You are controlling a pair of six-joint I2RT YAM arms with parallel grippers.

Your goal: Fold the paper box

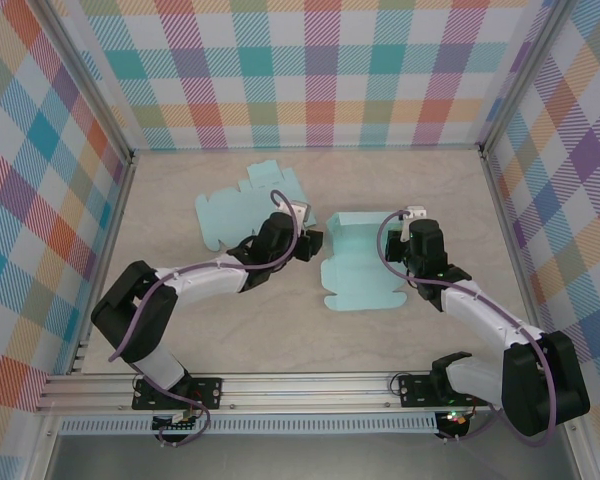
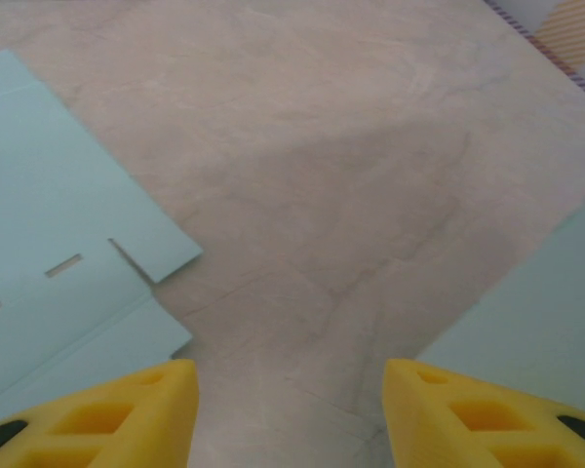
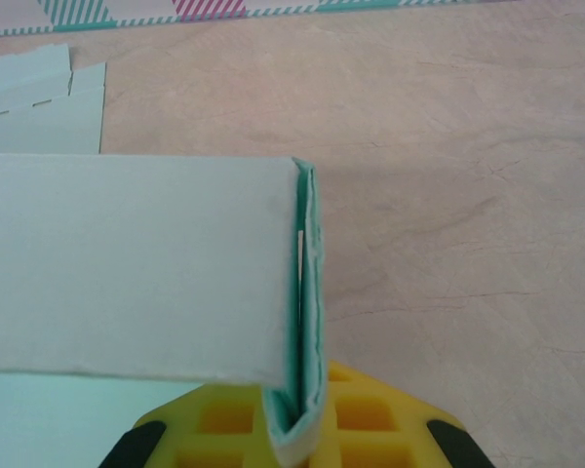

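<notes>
No legible text, label, brand, number or sign is found. The paper box [image 3: 127,263] pinched in the right gripper [image 3: 297,434] is plain light blue, unprinted. The flat sheet [image 2: 49,224] ahead and to the left of the left gripper [image 2: 291,409] is blank too.
</notes>
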